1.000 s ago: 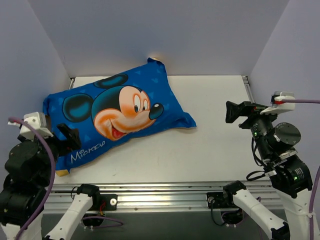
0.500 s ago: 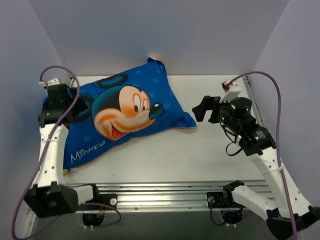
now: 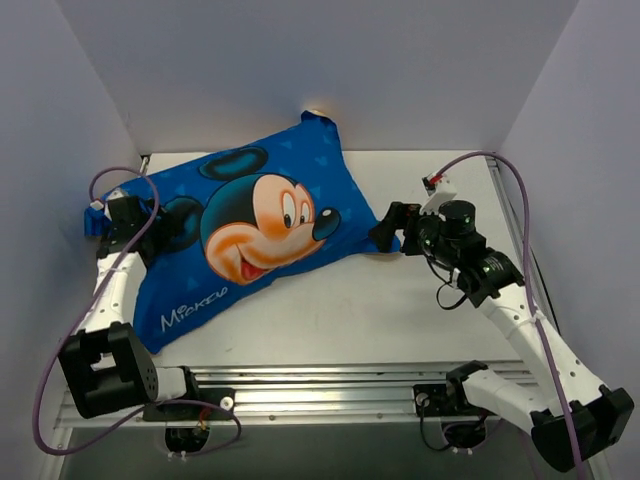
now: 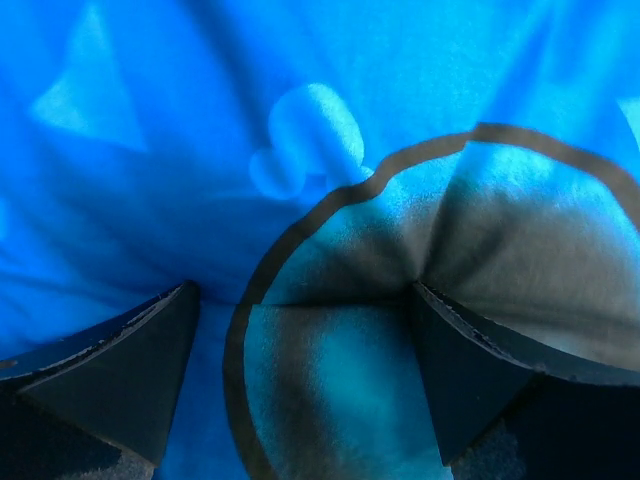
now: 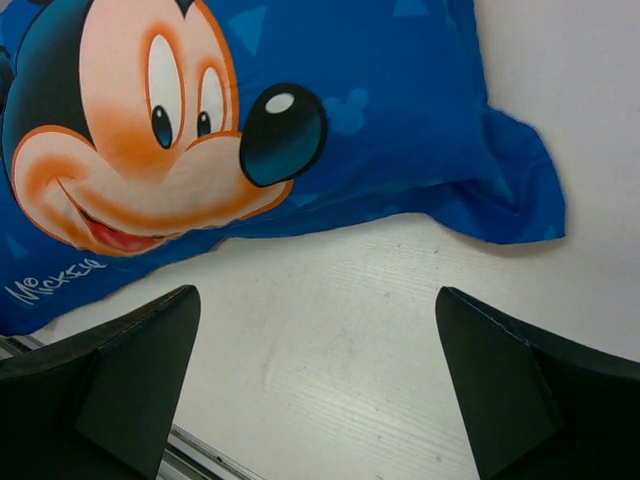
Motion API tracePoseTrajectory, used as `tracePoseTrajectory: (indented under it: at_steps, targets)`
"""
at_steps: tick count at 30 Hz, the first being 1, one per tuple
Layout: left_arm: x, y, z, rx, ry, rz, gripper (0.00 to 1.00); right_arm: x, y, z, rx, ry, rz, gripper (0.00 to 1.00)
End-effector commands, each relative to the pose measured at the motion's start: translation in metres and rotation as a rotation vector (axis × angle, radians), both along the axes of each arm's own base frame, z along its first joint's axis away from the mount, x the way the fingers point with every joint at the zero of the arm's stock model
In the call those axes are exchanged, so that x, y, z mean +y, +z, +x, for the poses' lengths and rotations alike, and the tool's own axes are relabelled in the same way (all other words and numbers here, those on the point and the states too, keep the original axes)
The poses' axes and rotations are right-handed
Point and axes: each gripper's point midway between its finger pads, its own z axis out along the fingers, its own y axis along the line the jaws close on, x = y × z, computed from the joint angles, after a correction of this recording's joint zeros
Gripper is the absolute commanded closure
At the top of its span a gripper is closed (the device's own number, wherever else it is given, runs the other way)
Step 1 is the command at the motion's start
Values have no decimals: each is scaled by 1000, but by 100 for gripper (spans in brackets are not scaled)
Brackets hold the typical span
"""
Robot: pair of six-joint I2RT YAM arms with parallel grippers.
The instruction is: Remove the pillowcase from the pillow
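The pillowcase point(image 3: 250, 235), blue with a big Mickey face, lies at a slant on the left and middle of the white table. The pillow is hidden inside it. My left gripper point(image 3: 132, 222) is open and pressed down on the case's left end. In the left wrist view the fingers point(image 4: 110, 375) stand wide apart with creased blue fabric point(image 4: 330, 250) bulging between them. My right gripper point(image 3: 390, 228) is open and empty, just by the case's right corner. In the right wrist view that gripper point(image 5: 315, 385) hovers over bare table with the floppy corner point(image 5: 520, 205) ahead of it.
Grey walls close in the table point(image 3: 420, 310) at the back and both sides. A metal rail point(image 3: 330, 385) runs along the near edge. The case's top corner point(image 3: 318, 125) touches the back wall.
Both arms have swung in from the near edge. The left gripper has come down onto the case's left end, the right has moved left to its right corner. The pillowcase has shifted slightly right.
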Motion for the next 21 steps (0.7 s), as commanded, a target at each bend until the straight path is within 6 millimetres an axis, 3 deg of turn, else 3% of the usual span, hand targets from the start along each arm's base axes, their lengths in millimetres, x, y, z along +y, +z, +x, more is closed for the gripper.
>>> tracePoseTrajectory:
  at_steps: [1, 2, 4, 5, 7, 8, 9, 10, 12, 13, 15, 17, 19, 21]
  targets:
    - [-125, -42, -50, 137, -275, -266, 6, 12, -19, 4, 43, 8, 56, 0]
    - [-144, -34, -61, 119, -297, -291, 6, 14, -24, 5, 59, 5, 66, 0]
    - [-175, -39, -87, 148, -287, -371, 6, 25, -35, 7, 105, 34, 94, 0]
    - [-208, -22, -105, 103, -376, -401, 6, 28, -39, 8, 116, 40, 102, 0]
    - [-233, -12, -124, 68, -409, -432, 6, 31, -49, 15, 131, 21, 114, 0]
    - [-256, 7, -142, 30, -475, -465, 6, 30, -50, 20, 127, 2, 115, 0]
    - [-258, 15, -150, 26, -490, -448, 6, 29, -54, 27, 132, -21, 115, 0]
    - [-260, 41, -149, -29, -510, -430, 6, 28, -55, 31, 130, -34, 109, 0]
    - [-242, 62, -143, -88, -511, -296, 6, 23, -61, 42, 134, -74, 83, 0]
    - [-232, 82, -141, -113, -497, -245, 6, 20, -61, 46, 129, -79, 69, 0]
    - [-212, 92, -123, -145, -481, -90, 6, 19, -59, 52, 134, -83, 52, 0]
    - [-205, 108, -103, -173, -511, 1, 6, 16, -59, 56, 132, -86, 27, 0]
    - [-200, 116, -80, -197, -515, -11, 6, 4, -64, 57, 160, -145, -12, 0]
    - [-209, 112, -59, -184, -587, -52, 6, -6, -66, 57, 168, -197, -21, 0]
